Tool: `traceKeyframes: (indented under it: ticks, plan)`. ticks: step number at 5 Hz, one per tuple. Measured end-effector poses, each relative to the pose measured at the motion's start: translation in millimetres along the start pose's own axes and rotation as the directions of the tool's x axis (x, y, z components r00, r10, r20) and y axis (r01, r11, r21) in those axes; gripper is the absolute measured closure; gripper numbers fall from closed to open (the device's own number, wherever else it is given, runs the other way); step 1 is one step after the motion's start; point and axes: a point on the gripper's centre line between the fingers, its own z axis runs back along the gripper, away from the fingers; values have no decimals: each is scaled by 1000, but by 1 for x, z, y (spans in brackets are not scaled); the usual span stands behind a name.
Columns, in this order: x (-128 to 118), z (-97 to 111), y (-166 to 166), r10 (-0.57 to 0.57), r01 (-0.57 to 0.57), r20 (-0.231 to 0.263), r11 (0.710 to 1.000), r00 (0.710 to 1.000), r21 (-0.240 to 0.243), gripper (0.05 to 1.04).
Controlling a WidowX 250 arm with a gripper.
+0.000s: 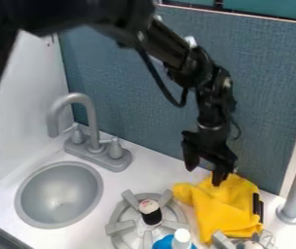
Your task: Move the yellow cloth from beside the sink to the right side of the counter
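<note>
In the camera view, the yellow crumpled cloth point(225, 209) lies on the white table point(128, 187), to the right of the near burner with its round grey grate point(119, 227). The black two-finger tool point(204, 176) hangs over the cloth's upper edge, wide, its two fingers apart. The cloth is just below it, and the finger on the right appears to touch the top of the cloth; whether it presses in, I cannot tell. A narrow black object point(258, 206) is at the cloth's right side. On the burner stands a small black-and-white cylinder point(152, 215); just below the burner is a blue object with a white cap point(182, 236). Left of the burner are the round grey sink point(59, 194) and grey curved faucet point(92, 119).
</note>
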Motion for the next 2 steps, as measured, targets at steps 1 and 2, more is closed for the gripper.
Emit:
traceKeyframes:
  ticks: [1, 2]
  plan:
    - [-28, 31, 5, -9, 14, -74, 998, 997, 57, 83]
    - [-62, 50, -7, -44, 57, -132, 994, 990, 97, 83]
